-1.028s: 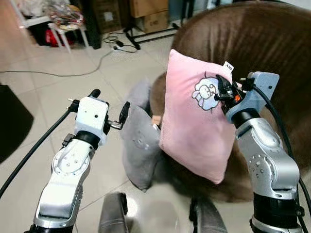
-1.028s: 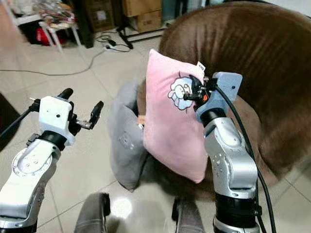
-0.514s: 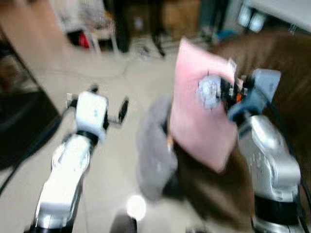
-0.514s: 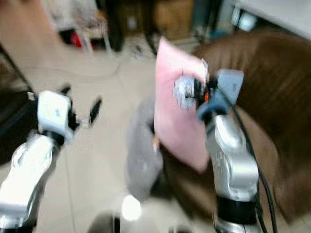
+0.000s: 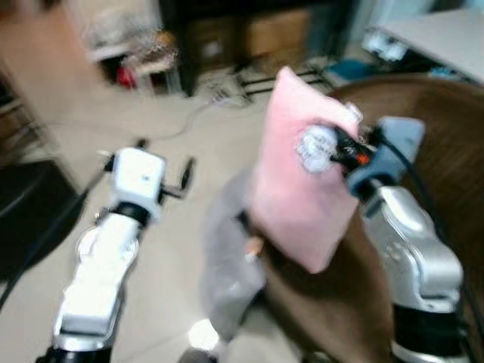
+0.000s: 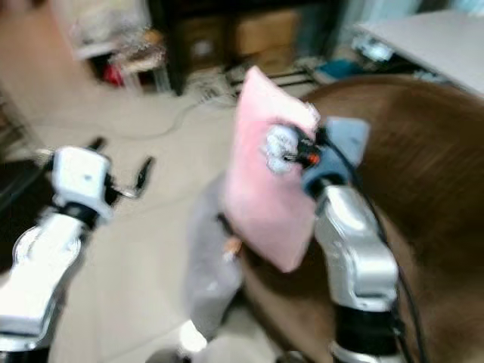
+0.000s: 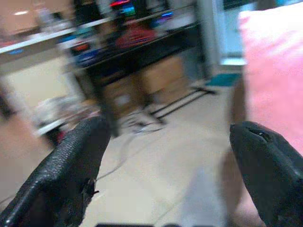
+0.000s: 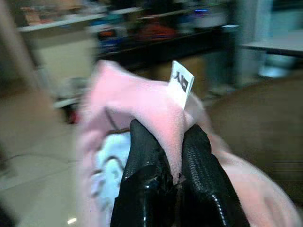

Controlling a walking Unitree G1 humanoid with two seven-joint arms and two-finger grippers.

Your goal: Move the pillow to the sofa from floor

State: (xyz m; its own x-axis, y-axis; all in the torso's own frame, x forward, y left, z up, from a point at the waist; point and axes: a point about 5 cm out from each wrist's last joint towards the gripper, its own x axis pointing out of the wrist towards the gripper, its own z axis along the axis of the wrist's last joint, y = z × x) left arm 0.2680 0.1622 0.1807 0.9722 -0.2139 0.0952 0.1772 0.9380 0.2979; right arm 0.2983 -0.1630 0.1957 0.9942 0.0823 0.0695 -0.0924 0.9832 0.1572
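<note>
Head views, both smeared with blur, are showing the right gripper (image 5: 338,148) clenching the upper edge of the pink pillow (image 5: 296,198) and holding it up in the air, clear of the floor. The pillow is hanging tilted, its printed patch facing the robot, its lower corner dangling over the near rim of the brown sofa (image 5: 435,136). Right wrist view is showing the two black fingers (image 8: 144,156) pinching a fold of pink fabric between them, with a small white tag (image 8: 180,83) sticking up just beside the grip.

A grey cushion (image 5: 229,265) is leaning against the sofa's outer side, down by the floor, just below and to the left of the pillow. The sofa's wide brown seat is spreading out behind and to the right of the pillow.

The left gripper (image 5: 162,163) is hovering over bare tiled floor (image 5: 166,249), well apart from the pillow, its fingers spread apart and grasping nothing; left wrist view is showing both fingertips (image 7: 75,161) wide apart with the pillow's pink edge off to one side.

Farther back, cables (image 5: 219,94) are trailing across the tiles toward dark furniture. Cardboard boxes (image 5: 272,34) are sitting beneath it; what they hold cannot be told.
</note>
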